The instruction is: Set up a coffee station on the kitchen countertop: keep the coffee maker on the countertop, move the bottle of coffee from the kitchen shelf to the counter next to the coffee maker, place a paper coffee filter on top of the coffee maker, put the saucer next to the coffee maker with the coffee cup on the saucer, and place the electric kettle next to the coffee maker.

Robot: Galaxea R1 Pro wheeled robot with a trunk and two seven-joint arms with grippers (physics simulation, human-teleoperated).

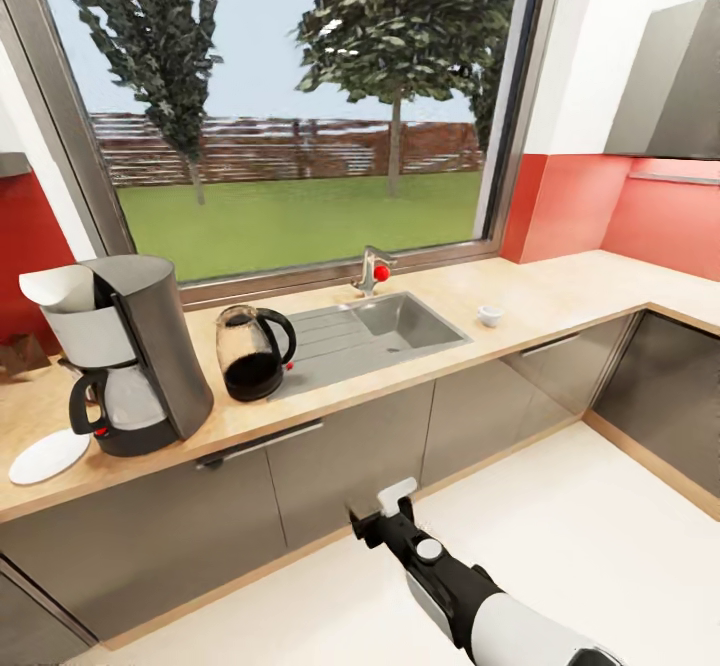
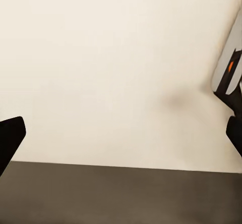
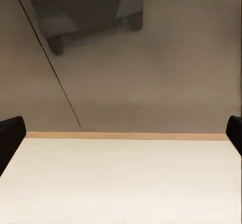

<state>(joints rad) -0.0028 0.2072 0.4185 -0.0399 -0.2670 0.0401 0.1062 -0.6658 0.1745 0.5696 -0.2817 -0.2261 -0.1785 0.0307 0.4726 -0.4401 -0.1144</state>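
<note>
Kitchen corner, big window onto lawn and trees, red wall panels, wood countertop (image 1: 560, 296) running along under window and turning at far right. Grey lower cabinets (image 1: 350, 456), pale floor (image 1: 600, 536).

Coffee maker (image 1: 125, 351) upright on countertop at left, paper coffee filter (image 1: 60, 286) sitting in its top, glass carafe in its base. White saucer (image 1: 47, 456) flat on counter just beside coffee maker, toward counter's front edge. Electric kettle (image 1: 253, 351) upright near coffee maker, between it and sink (image 1: 385, 331). Faucet (image 1: 372, 271) with red knob behind sink. Small white coffee cup (image 1: 489, 315) on counter past sink, well apart from saucer and coffee maker. Dark brown item at far left counter edge, too cut off to identify. Bottle of coffee not identifiable.

Right arm low in head view, right gripper (image 1: 385, 508) over floor in front of cabinets, holding nothing. Right wrist view: dark fingertips (image 3: 11, 133) at both frame edges, spread wide, facing cabinet front and floor. Left wrist view: left gripper (image 2: 121, 133) fingertips likewise far apart at frame edges, empty, pale floor and dark band beyond.
</note>
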